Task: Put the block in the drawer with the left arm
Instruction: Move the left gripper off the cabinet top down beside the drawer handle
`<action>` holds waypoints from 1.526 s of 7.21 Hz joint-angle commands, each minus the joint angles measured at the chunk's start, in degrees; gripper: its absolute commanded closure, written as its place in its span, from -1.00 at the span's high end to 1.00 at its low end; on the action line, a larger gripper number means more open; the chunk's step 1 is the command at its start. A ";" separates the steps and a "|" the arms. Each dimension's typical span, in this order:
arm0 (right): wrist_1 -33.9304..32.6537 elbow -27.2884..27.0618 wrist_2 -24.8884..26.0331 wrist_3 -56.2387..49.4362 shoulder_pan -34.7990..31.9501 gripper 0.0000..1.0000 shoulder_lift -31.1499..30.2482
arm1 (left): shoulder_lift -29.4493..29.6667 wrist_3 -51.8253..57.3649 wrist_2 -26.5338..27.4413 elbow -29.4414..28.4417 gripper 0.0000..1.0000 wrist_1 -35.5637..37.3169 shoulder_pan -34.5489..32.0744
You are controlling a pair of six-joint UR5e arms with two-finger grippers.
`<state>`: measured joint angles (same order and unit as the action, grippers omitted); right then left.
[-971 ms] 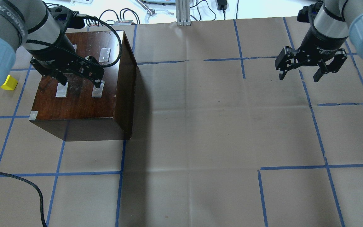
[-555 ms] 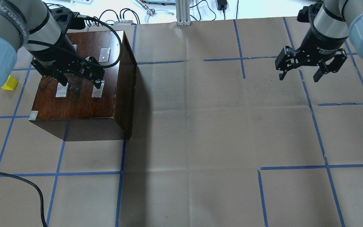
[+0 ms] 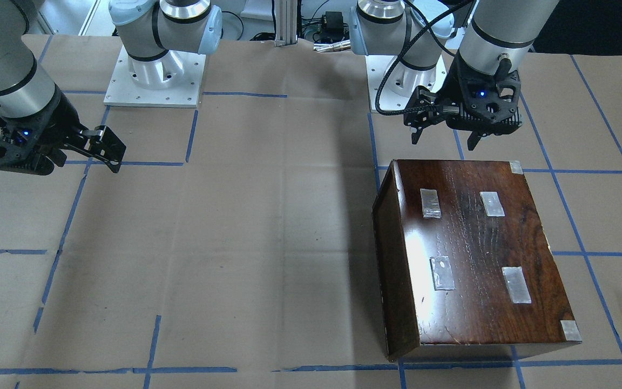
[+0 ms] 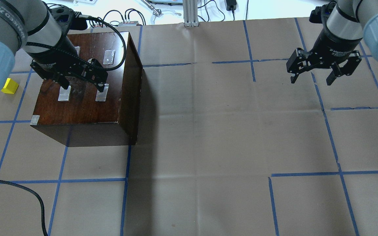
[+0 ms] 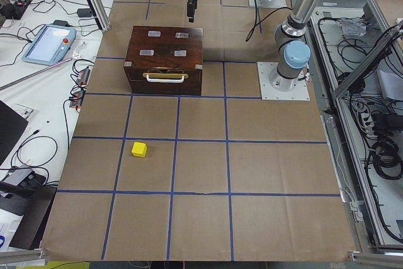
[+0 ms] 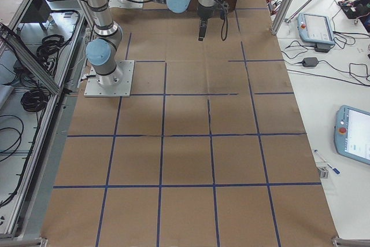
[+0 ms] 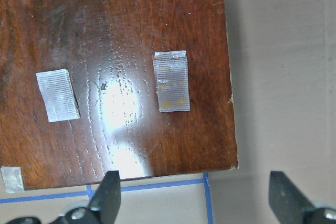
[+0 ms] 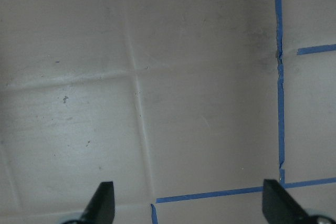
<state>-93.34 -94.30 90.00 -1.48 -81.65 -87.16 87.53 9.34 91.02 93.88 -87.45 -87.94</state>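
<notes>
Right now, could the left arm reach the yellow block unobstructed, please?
Probably yes: the block lies uncovered, apart from the box, and the left gripper hangs open above the box.

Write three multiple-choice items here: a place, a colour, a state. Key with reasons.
1. The block lies: A on the table beside the box; B atop the box; C in a gripper.
2. Its colour: A red; B green; C yellow.
3. The left gripper is: A shut on the block; B open above the box; C touching the table.
Key: 1 A, bare table under it. 2 C, bright yellow faces. 3 B, fingers spread over the box top.
</notes>
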 commanded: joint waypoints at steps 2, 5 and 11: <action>0.00 0.00 0.00 0.07 0.00 1.00 -0.02 | -0.52 0.33 0.04 -0.18 0.98 -0.09 2.49; 0.00 0.00 0.00 -0.02 0.00 1.00 -0.02 | 0.61 15.29 -0.31 -0.79 0.98 0.00 14.87; 0.00 0.00 0.00 0.07 0.00 1.00 -0.02 | 11.14 29.59 -2.85 -1.51 0.98 3.43 35.52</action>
<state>-93.34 -94.27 90.00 -1.46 -81.65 -87.16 95.44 37.85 89.53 92.46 -84.79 -56.56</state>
